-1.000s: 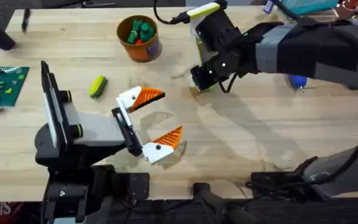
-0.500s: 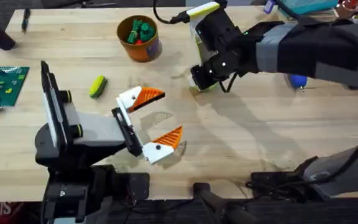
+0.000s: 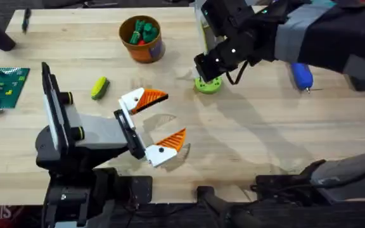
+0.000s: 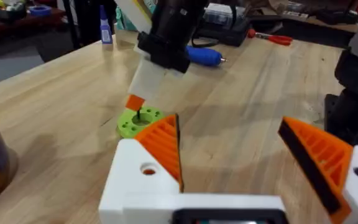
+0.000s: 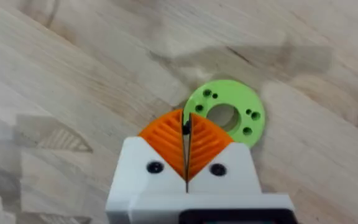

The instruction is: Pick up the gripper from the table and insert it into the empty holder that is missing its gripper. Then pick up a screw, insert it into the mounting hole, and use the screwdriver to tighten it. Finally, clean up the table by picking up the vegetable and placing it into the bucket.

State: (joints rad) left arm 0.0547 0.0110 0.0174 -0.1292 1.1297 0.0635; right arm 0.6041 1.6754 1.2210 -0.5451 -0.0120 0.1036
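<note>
- Left gripper (image 3: 151, 123): two white angular finger bases, each carrying an orange wedge-shaped pad with a ribbed face and a black edge strip; one dark round screw hole in each base.
- Left arm (image 3: 84, 136): grey body on a black rounded base, with a flat black plate along one side; small yellow-green rings at the joints.
- Right gripper (image 5: 186, 144): white finger bases (image 5: 151, 177), one dark screw dot in each, tipped with orange ribbed pads (image 5: 166, 138).
- Right arm (image 3: 309, 31): black housings with a grey sleeve section, a thin black cable looping beside the wrist, small white dots on the black wrist block.
</note>
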